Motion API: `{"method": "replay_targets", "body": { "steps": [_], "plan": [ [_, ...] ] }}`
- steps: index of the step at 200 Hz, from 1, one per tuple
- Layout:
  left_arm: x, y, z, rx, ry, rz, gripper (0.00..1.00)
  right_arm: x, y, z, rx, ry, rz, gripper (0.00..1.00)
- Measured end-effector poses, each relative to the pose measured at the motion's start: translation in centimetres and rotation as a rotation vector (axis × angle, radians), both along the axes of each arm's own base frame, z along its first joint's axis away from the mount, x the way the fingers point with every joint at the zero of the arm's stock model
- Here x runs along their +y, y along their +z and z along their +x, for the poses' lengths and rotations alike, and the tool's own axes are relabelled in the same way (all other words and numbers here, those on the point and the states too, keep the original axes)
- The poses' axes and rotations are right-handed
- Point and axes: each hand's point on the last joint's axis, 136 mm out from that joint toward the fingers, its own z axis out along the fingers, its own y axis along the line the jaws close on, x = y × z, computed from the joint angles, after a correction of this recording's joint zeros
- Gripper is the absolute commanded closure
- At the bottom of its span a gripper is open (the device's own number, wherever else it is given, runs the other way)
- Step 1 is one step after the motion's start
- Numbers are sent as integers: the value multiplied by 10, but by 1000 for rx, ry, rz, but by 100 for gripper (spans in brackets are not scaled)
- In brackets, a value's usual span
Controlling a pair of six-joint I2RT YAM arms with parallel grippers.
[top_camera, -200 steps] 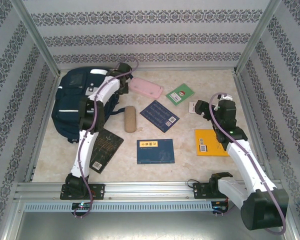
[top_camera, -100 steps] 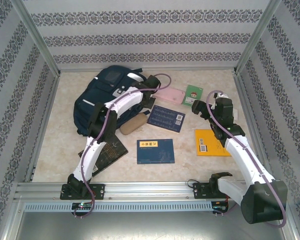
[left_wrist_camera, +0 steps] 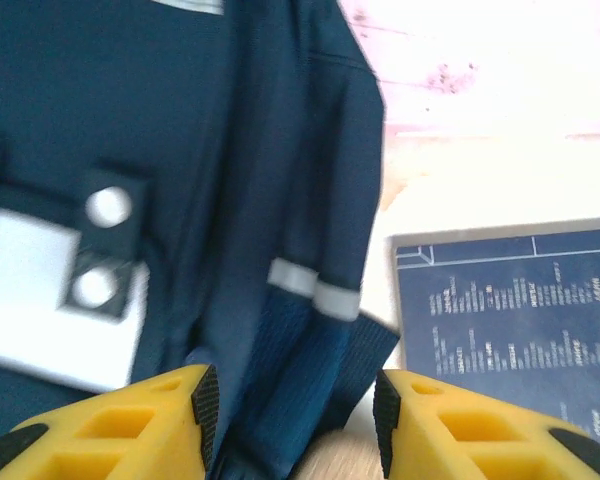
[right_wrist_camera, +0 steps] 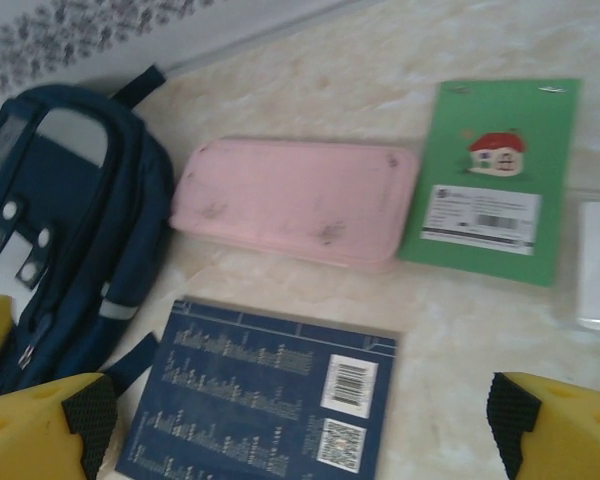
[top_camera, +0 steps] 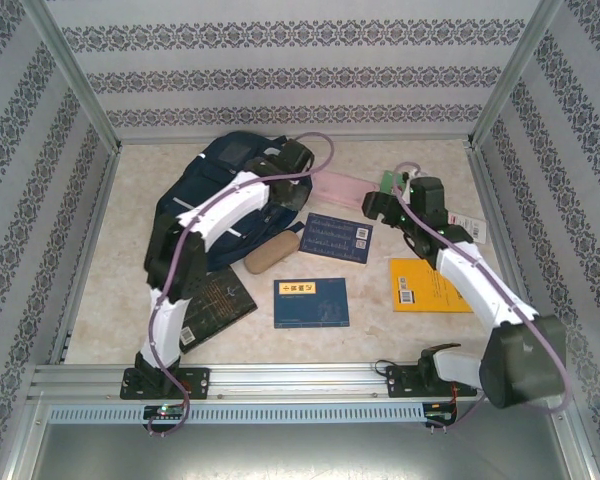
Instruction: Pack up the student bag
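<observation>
The student bag has slid from the far-left corner toward the middle of the surface and now lies just beside the pink case. The left gripper was shut a second ago; its fingers now stand parted around the bag's dark strap, letting go, I judge. The right gripper has swung closer to the bag, fingers wide and empty above the navy booklet. Both arms can now reach the bag, but nothing looks packed.

The bag is soft, slumped woven fabric with white reflective stripes and 4 round snaps. The case is smooth, rounded and scuffed, the booklet flat and matte.
</observation>
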Motion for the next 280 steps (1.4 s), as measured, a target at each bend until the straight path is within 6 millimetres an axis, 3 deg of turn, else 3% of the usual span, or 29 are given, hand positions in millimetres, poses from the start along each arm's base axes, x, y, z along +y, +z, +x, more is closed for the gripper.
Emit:
{"method": "replay_targets", "body": {
  "steps": [16, 37, 54, 81, 104, 137, 167, 186, 232, 280],
  "plan": [
    [24, 15, -13, -19, 77, -26, 53, 23, -3, 15, 19, 58, -15, 19],
    [61, 18, -35, -12, 187, -33, 54, 57, -6, 41, 43, 120, -16, 28],
    [90, 6, -57, 17, 280, -22, 55, 80, -11, 62, 65, 156, -5, 33],
    [122, -23, -97, 93, 392, -11, 55, 114, -33, 100, 119, 195, 17, 45],
    [138, -47, -129, 158, 464, -10, 56, 130, -57, 123, 172, 199, 38, 50],
    [154, -71, -156, 225, 554, -23, 58, 150, -89, 141, 243, 195, 76, 52],
    [164, -80, -163, 250, 612, -28, 59, 170, -114, 144, 301, 198, 104, 53],
    [168, -82, -163, 253, 634, -31, 59, 179, -126, 141, 331, 198, 114, 62],
    [180, -91, -161, 268, 672, -21, 62, 181, -134, 140, 367, 168, 138, 99],
    [197, -102, -151, 277, 703, 24, 63, 172, -135, 126, 364, 148, 138, 100]
  ]
}}
